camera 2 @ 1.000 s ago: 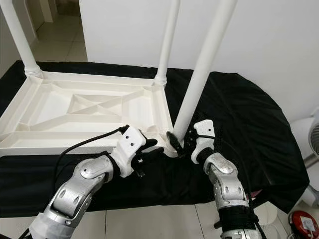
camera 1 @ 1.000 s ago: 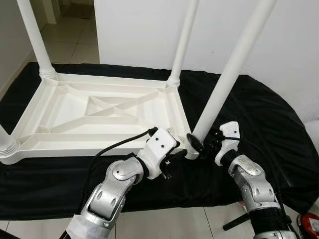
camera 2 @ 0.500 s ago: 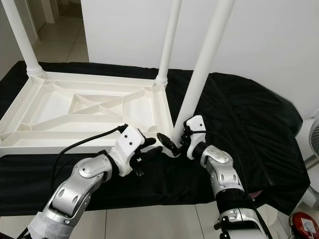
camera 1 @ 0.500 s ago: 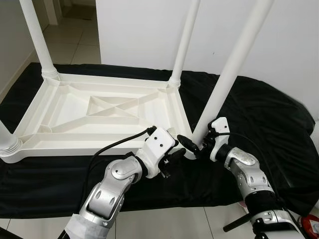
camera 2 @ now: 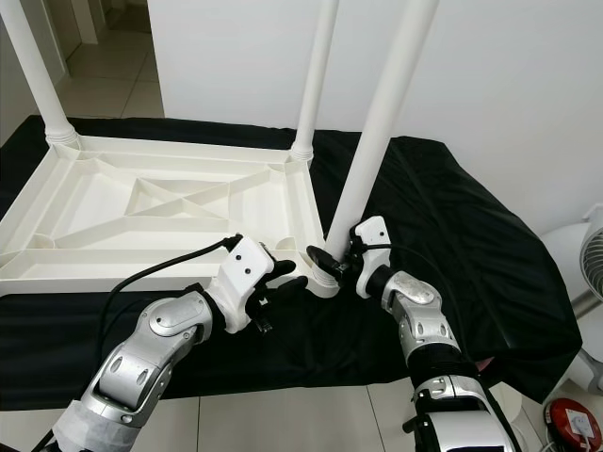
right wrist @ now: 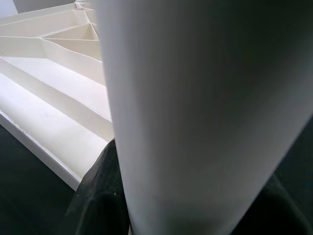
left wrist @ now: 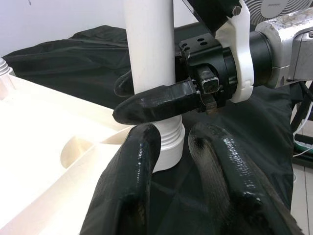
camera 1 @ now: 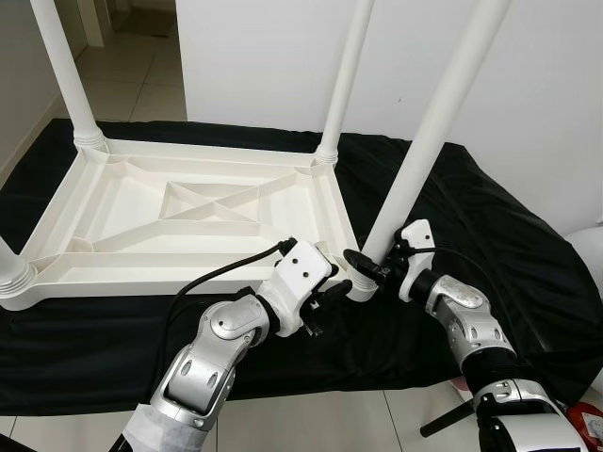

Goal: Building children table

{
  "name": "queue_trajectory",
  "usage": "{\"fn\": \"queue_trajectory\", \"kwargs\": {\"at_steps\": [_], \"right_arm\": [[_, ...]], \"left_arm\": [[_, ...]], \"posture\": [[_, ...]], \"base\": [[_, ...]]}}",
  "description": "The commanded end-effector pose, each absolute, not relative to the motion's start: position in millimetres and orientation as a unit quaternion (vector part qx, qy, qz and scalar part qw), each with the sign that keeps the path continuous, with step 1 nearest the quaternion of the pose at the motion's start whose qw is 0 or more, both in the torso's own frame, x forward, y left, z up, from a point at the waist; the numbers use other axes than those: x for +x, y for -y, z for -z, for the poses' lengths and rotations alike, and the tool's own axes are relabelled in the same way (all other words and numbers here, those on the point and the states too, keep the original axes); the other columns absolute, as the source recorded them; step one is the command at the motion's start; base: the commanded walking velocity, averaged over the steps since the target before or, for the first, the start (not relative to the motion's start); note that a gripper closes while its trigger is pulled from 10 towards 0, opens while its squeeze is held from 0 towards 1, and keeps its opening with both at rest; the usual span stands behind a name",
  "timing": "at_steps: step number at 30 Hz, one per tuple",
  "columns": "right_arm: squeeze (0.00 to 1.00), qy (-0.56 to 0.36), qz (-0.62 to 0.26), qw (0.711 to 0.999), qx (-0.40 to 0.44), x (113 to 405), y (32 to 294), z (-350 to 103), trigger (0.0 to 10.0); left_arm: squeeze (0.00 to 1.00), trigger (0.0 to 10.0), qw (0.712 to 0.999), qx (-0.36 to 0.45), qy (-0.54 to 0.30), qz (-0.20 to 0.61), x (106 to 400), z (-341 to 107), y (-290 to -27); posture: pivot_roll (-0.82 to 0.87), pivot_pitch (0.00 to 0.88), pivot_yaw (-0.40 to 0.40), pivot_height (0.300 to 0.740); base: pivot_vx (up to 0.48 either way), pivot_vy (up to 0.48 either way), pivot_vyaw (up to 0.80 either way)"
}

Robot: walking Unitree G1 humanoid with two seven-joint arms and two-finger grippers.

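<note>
Tabletop (camera 1: 188,212): white plastic, lies upside down on the cloth, ribbed underside up, a diagonal cross of ribs in the middle.
Cloth (camera 1: 490,226): black, spread over a table on the tiled floor (camera 1: 311,424) beside a white wall (camera 1: 273,56).
Far legs (camera 1: 344,80): white tubes, upright in the tabletop's two far corners.
Near-left leg (camera 1: 11,273): its ribbed base sits in the tabletop's near-left corner.
Near-right leg (camera 1: 429,132): white tube, leans slightly right, its ribbed foot at the tabletop's near-right corner socket.
Right gripper (camera 1: 369,268): at the bottom of the near-right leg, fingers (left wrist: 161,104) closed around the tube just above the ribbed foot; in the right wrist view the tube sits between them.
Left gripper (camera 1: 330,294): at the near edge of the tabletop, just left of the same corner, fingers (left wrist: 132,186) spread apart and holding nothing, pointing at the foot of the leg.
</note>
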State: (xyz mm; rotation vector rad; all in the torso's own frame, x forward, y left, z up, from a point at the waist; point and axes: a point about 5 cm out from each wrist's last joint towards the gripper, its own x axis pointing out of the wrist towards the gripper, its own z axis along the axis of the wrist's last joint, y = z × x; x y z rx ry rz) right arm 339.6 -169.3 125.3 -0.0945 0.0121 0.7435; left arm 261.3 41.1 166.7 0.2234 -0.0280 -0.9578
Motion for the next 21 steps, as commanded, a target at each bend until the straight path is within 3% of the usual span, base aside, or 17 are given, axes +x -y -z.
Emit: {"fn": "queue_trajectory", "kwargs": {"at_steps": [1,12,13,14,18,20,21], "right_arm": [[0.00,-0.044,-0.364,0.929,-0.061,334.7,173.8,-110.2,10.0],[0.00,-0.061,-0.281,0.957,-0.049,338.3,174.3,-102.2,10.0],[0.00,-0.049,-0.200,0.978,-0.031,337.7,177.1,-99.7,10.0],[0.00,-0.047,-0.172,0.984,-0.023,337.3,178.4,-98.7,10.0],[0.00,-0.047,-0.158,0.986,-0.018,337.2,179.1,-98.3,10.0],[0.00,-0.050,-0.069,0.996,0.007,332.4,179.3,-95.4,10.0],[0.00,-0.050,-0.069,0.996,0.007,332.4,179.3,-95.4,10.0]], "left_arm": [[0.00,10.0,0.885,0.103,0.019,0.453,258.9,-168.8,-38.9],[0.00,10.0,0.884,0.102,0.016,0.455,256.7,-167.5,-38.2],[0.00,10.0,0.885,0.100,0.015,0.455,256.0,-167.3,-38.2],[0.00,10.0,0.885,0.100,0.015,0.455,255.7,-167.2,-38.3],[0.00,10.0,0.885,0.100,0.015,0.455,255.5,-167.2,-38.4],[0.00,10.0,0.886,0.099,0.013,0.453,255.3,-166.3,-39.0],[0.00,10.0,0.886,0.099,0.013,0.453,255.3,-166.3,-39.0]], "posture": [[0.00,0.000,-0.105,0.740],[0.00,0.000,-0.108,0.740],[0.00,0.000,-0.110,0.740],[0.00,0.000,-0.110,0.740],[0.00,0.000,-0.111,0.740],[0.00,0.000,-0.113,0.740],[0.00,0.000,-0.113,0.740]], "base": [[0.000,0.000,0.00],[0.000,0.000,0.00],[0.000,0.000,0.00],[0.000,0.000,0.00],[0.000,0.000,0.00],[0.000,0.000,0.00],[0.000,0.000,0.00]]}}
